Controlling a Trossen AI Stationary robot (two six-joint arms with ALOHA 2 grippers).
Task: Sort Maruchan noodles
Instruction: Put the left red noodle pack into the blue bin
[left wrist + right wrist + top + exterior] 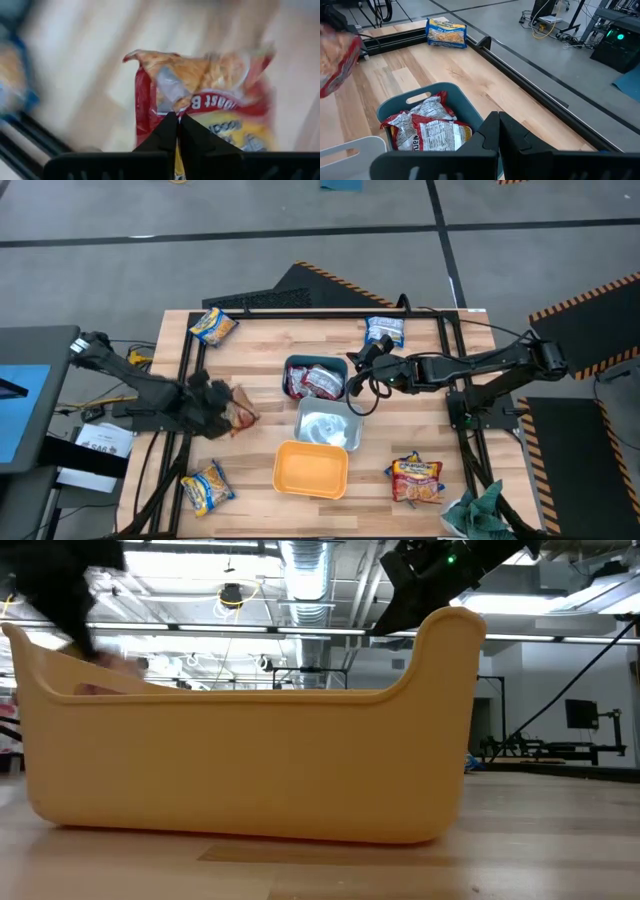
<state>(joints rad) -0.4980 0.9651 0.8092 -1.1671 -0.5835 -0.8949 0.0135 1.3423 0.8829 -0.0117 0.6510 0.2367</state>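
The high camera is looking straight down, taking in the whole desk (260, 350) and both arms. The low camera is sitting at desk level, pressed close against the orange tub (250, 755), facing the room behind. The left wrist camera is peering past the left gripper (178, 116), tight on a red packet (200, 95). The right wrist camera is looking beyond the right gripper (498, 116) over the teal tub (465, 107), sharing that tub with the overhead view.

The worktop (260, 350) is pale planked wood, smooth with visible grain. The noodle packets (318, 383) are shiny, crinkled plastic film. The orange tub (311, 469), at lower centre of the high view, is smooth, matt moulded plastic. A green cloth (478, 512) lies crumpled at lower right.
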